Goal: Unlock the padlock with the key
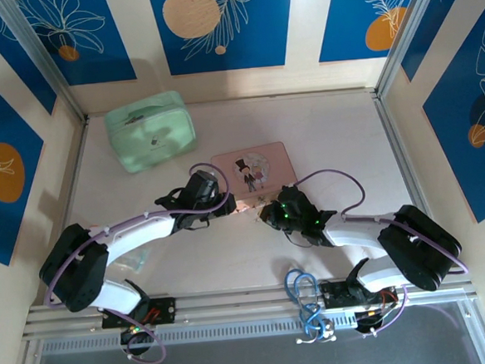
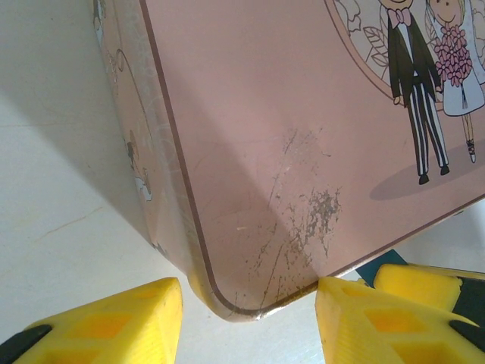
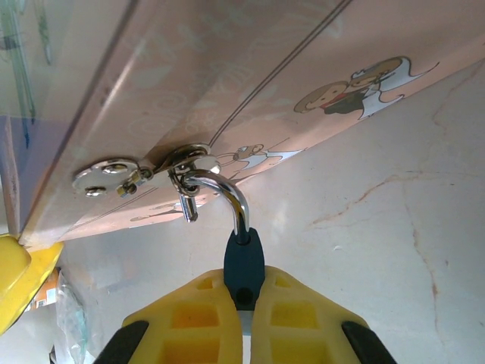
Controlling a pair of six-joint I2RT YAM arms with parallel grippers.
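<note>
Near the middle of the table (image 1: 331, 142) I see the pink tin (image 1: 254, 169) lying flat, and a mint-green case (image 1: 150, 132) stands well apart from it at 10 o'clock. The padlock (image 3: 244, 262) hangs at the 6 o'clock edge of the tin. Its silver shackle (image 3: 227, 193) passes through a small metal ring (image 3: 189, 159) on the side wall of the tin.

The right gripper (image 3: 244, 296) is closed on the blue body of the padlock, with one yellow finger on each side of it. From above, this gripper (image 1: 267, 207) sits just beside the near edge of the tin, at about 5 o'clock of it.

The left gripper (image 1: 221, 202) is at the 7 o'clock corner of the tin. In its own camera the two fingers (image 2: 114, 322) stand apart with the rounded, scratched corner of the tin (image 2: 265, 114) between them. Both fingers are near this corner but not closed on it, so I read it as no hold on the tin. The key I cannot make out.
</note>
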